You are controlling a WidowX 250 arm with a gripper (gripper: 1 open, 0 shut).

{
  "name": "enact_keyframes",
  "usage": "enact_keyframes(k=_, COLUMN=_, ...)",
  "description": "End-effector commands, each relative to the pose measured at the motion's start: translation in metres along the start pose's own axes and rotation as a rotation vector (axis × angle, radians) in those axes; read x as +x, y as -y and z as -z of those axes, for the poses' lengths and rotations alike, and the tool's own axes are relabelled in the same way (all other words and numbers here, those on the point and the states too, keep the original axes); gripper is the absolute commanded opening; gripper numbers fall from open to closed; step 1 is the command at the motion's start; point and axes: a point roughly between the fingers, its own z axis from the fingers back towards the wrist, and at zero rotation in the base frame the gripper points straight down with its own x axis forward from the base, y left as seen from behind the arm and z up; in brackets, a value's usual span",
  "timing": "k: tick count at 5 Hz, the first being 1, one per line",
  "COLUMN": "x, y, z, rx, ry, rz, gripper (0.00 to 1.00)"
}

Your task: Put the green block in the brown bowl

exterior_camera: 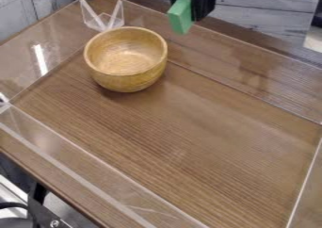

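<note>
No readable text, labels, numbers — no signs anywhere

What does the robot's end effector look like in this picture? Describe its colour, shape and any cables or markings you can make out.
Only the lower part of the end effector shows at the top edge: a dark, nearly black, blocky body. No cables or markings can be made out, and the rest of the arm is out of frame.

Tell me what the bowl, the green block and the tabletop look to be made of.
Brown bowl: wood, by its visible grain, with a smooth, slightly glossy finish.
Green block: solid bright green with no grain showing; probably painted wood or plastic, the look leaves it open.
Tabletop: dark wood or wood-grain laminate, streaked lengthwise, and glossy, with reflections that suggest a clear cover over it.
</note>
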Motion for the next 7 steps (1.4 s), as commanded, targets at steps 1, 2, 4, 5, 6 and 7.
enact_keyframes(k=1, x=0.0, y=0.005, z=-0.021, rx=0.009, ry=0.091, rz=0.041, gripper=0.0)
enact_keyframes(k=2, x=0.0, y=0.006, z=-0.021, rx=0.01, ry=0.107, rz=0.053, gripper=0.0)
enact_keyframes(k=4, x=-0.013, y=-0.023, z=-0.021, rx=0.018, ry=0.115, rz=0.038, gripper=0.0)
enact_keyframes(k=5, x=-0.023, y=-0.044, z=-0.018, rx=0.021, ry=0.118, rz=0.043, gripper=0.0)
enact_keyframes(k=6, x=-0.031, y=-0.067, z=-0.01, rx=0.024, ry=0.122, rz=0.054, gripper=0.0)
enact_keyframes(k=7, x=-0.032, y=-0.076, z=0.004, rx=0.028, ry=0.126, rz=0.062, gripper=0.0)
